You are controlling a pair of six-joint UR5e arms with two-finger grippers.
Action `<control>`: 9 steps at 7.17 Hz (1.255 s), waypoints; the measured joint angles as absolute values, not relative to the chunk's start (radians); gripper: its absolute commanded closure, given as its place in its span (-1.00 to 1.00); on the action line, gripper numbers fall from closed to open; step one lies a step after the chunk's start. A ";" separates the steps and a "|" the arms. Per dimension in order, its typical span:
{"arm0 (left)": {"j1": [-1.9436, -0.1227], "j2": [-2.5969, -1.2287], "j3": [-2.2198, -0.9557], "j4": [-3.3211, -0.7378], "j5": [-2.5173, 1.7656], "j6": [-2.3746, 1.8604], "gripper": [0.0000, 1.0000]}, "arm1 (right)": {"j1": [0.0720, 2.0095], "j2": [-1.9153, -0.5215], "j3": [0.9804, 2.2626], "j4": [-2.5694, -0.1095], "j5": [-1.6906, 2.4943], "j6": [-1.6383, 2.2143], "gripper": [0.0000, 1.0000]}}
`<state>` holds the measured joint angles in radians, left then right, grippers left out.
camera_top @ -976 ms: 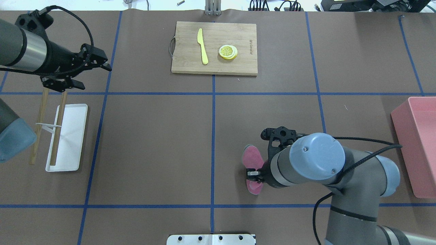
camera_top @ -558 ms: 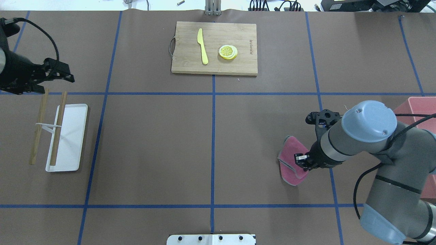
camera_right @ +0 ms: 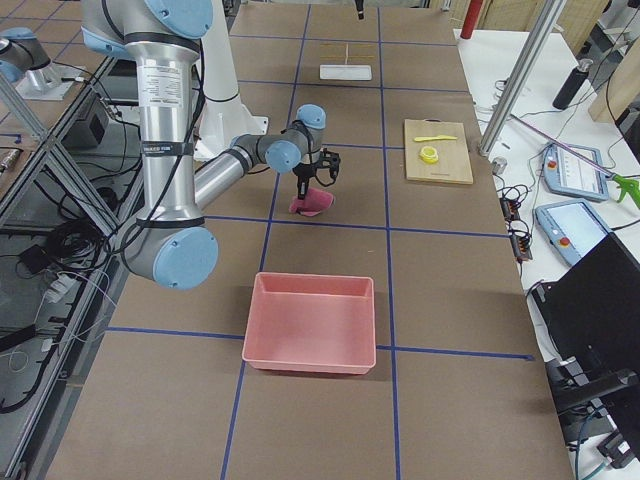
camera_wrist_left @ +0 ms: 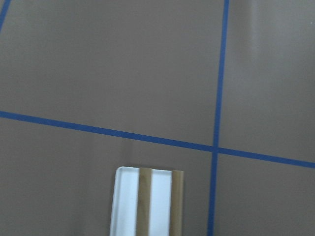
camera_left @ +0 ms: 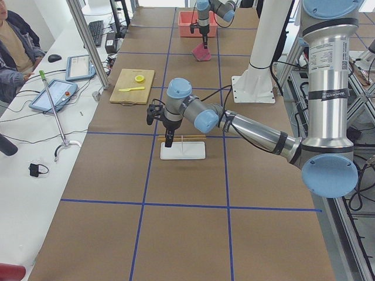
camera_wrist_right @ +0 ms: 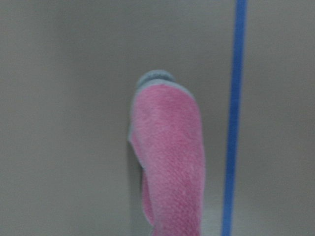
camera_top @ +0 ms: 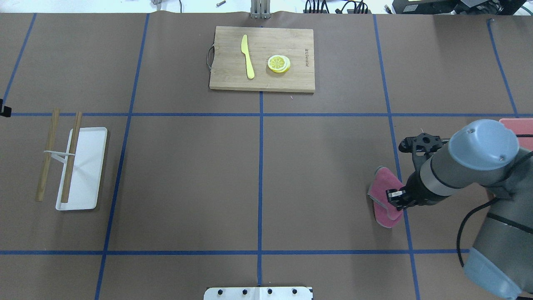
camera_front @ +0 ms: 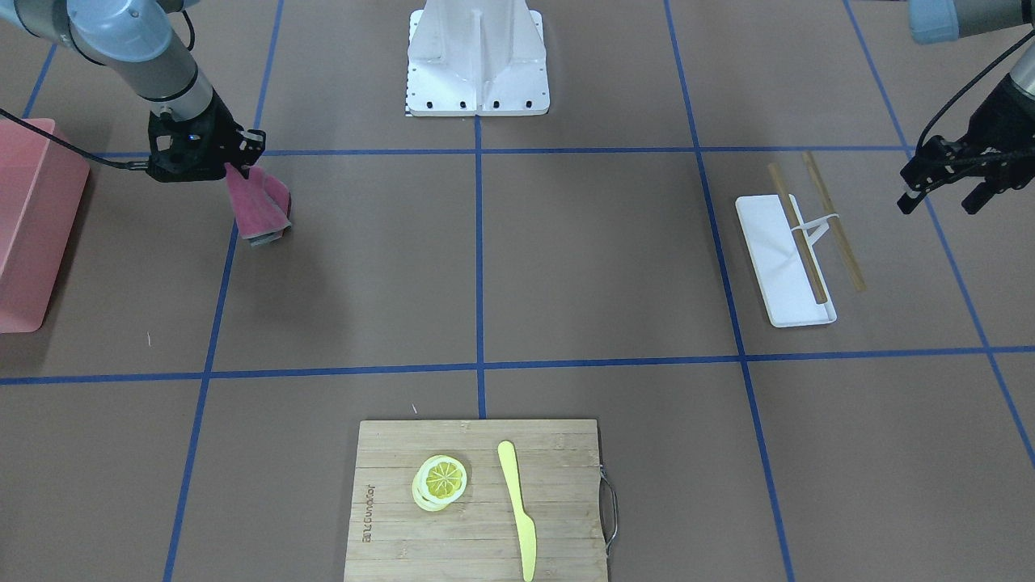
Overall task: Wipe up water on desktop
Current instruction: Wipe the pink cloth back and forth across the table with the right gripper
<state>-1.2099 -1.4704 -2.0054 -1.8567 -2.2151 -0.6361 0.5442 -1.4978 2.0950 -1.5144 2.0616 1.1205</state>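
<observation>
The desktop (camera_top: 187, 175) is a matte brown surface with a grid of blue tape lines; I see no water on it. My right gripper (camera_top: 395, 202) is shut on a folded pink cloth (camera_top: 383, 191) with a grey edge. The cloth hangs down to the desktop beside a blue line at the right. It also shows in the front view (camera_front: 260, 202) and the right wrist view (camera_wrist_right: 170, 152). My left gripper (camera_front: 939, 200) is open and empty, hovering to the left of the white tray (camera_front: 780, 259).
A bamboo cutting board (camera_top: 287, 41) with a yellow knife (camera_top: 247, 56) and lemon slices (camera_top: 279, 63) lies at the far middle. The white tray (camera_top: 85, 166) with two chopsticks (camera_top: 71, 154) is at the left. A pink bin (camera_front: 32, 218) stands at the right edge.
My right gripper has carried the pink cloth to the right across the desktop. My left arm has drawn back to the left, almost out of the overhead view.
</observation>
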 measured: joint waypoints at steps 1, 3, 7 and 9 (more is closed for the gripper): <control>-1.217 -1.457 -2.005 -1.859 -2.224 -0.603 -0.97 | 0.479 -1.397 2.059 -1.519 2.054 1.221 1.00; -1.220 -1.451 -2.002 -1.862 -2.235 -0.582 -0.97 | 0.381 -1.182 1.950 -1.525 2.008 1.376 1.00; -1.222 -1.451 -2.001 -1.867 -2.283 -0.584 -0.97 | 0.418 -1.109 1.865 -1.520 2.028 1.368 1.00; -1.223 -1.454 -2.000 -1.868 -2.291 -0.584 -0.97 | 0.511 -1.301 1.964 -1.524 2.085 1.201 1.00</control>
